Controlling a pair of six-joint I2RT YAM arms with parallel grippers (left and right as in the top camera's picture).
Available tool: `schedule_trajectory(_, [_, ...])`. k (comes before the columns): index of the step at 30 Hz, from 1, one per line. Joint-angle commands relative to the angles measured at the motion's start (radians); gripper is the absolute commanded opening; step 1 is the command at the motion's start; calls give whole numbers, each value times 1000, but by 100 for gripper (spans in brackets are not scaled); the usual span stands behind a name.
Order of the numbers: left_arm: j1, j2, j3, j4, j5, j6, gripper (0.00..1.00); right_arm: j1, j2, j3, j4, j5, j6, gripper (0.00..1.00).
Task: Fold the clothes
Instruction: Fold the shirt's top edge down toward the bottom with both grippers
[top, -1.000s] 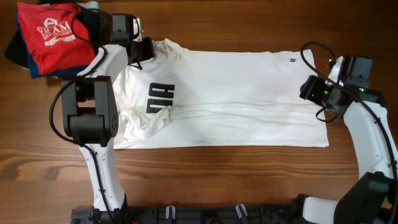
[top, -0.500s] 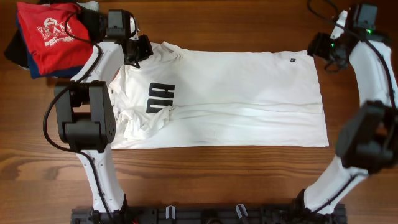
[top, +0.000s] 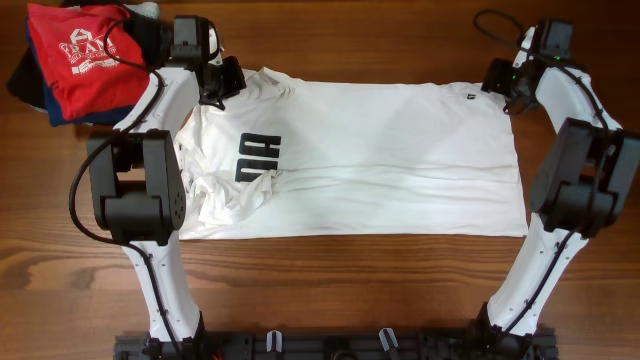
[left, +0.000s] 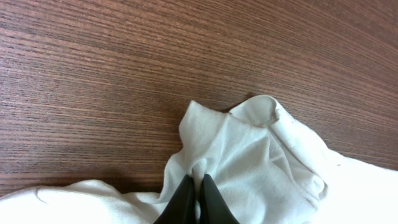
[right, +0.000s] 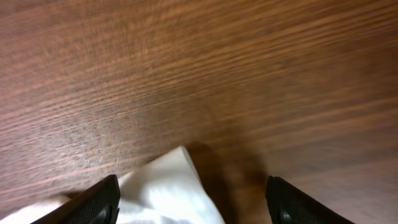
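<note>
The white T-shirt (top: 380, 160) lies spread flat across the table, black lettering (top: 257, 157) near its left end, hem at the right. My left gripper (top: 222, 82) is shut on a pinch of the shirt's cloth (left: 249, 155) at the far left shoulder, fingertips (left: 194, 190) closed on the fold. My right gripper (top: 497, 78) is open, hovering over the shirt's far right corner (right: 174, 183), which lies between its fingers (right: 189, 196).
A red T-shirt with white print (top: 85, 55) lies on folded dark navy garments (top: 28, 75) at the far left corner. Bare wooden table (top: 350, 280) runs along the near side.
My right arm has swung from the shirt's right edge up to its far right corner. My left gripper has shifted slightly and still holds the shoulder.
</note>
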Motion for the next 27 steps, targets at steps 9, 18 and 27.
schedule_trajectory(9, [2,-32,5,-34,8,-8,4,49,47,21,-23,90,-2,32])
schedule_trajectory(18, [3,-36,5,-14,8,-9,4,49,30,23,-43,114,132,4])
schedule_trajectory(27, [24,-201,5,-69,8,-9,4,49,-169,24,-192,209,127,4])
